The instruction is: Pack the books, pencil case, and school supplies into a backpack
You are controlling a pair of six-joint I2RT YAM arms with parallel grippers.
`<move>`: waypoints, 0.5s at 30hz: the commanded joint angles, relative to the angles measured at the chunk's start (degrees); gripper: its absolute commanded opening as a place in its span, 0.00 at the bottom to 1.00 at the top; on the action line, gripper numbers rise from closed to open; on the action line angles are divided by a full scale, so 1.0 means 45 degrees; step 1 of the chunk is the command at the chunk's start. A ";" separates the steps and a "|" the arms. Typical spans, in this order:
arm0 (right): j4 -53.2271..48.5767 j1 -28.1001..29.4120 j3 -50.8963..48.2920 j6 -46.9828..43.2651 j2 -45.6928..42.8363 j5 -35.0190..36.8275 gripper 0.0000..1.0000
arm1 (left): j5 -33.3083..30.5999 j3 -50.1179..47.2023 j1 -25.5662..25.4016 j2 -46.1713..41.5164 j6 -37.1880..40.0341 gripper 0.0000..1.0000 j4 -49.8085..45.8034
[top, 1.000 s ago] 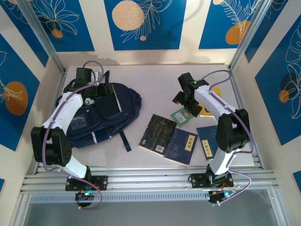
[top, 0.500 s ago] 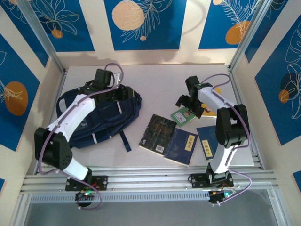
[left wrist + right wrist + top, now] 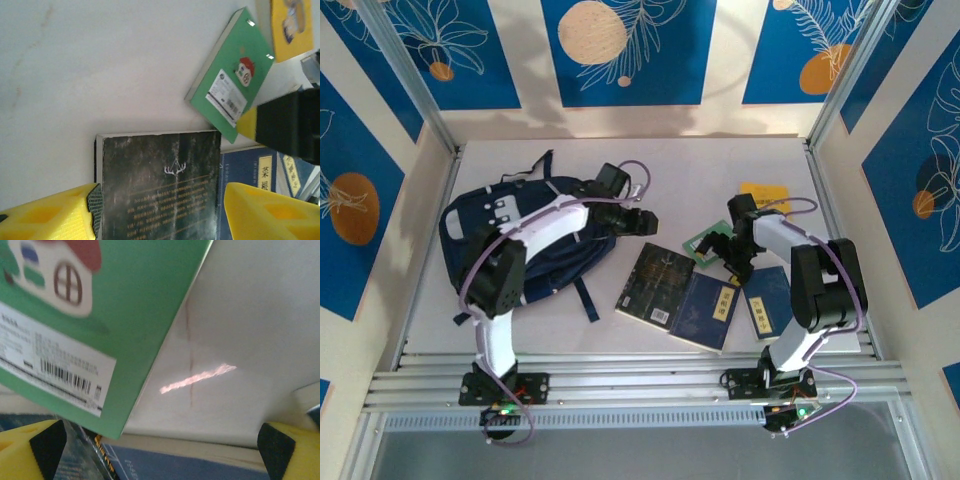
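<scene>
While a second ago the left gripper (image 3: 642, 222) sat over the far side of the backpack (image 3: 510, 250), it has since swung right, past the bag's edge, and now hovers by the far corner of the black book (image 3: 657, 283). Its wrist view shows its fingers spread wide with nothing between them and that book lying flat on the surface (image 3: 670, 170) below. The right gripper (image 3: 730, 255) has come nearer and lower over the same second. It is now at the near edge of the green book (image 3: 703, 241), jaws fully apart and empty, with the book's cover close up in its own camera. None of the books has shifted: black, two navy (image 3: 712, 310) and green lie in a loose cluster, some touching or overlapping, and the yellow one (image 3: 765, 195) lies just beyond them, all well apart from the bag's opening. My reading is that the left arm has finished with the bag and both arms are lining up first picks, so packing the books has barely begun. Which arm takes which book I cannot tell, and the two grippers working this near each other could collide
</scene>
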 commanded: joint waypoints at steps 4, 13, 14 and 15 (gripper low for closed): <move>0.1067 0.0926 -0.0041 -0.0642 -0.0519 -0.1693 0.99 | -0.0645 -0.0345 -0.0180 0.0301 0.0027 0.66 -0.0328; 0.1811 0.1812 0.0446 -0.1253 0.0428 -0.2986 0.96 | 0.0344 -0.2304 -0.0199 0.0918 -0.0889 0.64 0.1007; 0.1965 0.2005 0.0486 -0.1285 0.0473 -0.3087 0.96 | 0.0629 -0.2406 -0.0183 0.1013 -0.1016 0.64 0.1253; 0.2204 0.2166 0.0487 -0.1271 0.0515 -0.3171 0.96 | 0.0962 -0.2527 -0.0199 0.1125 -0.1157 0.63 0.1573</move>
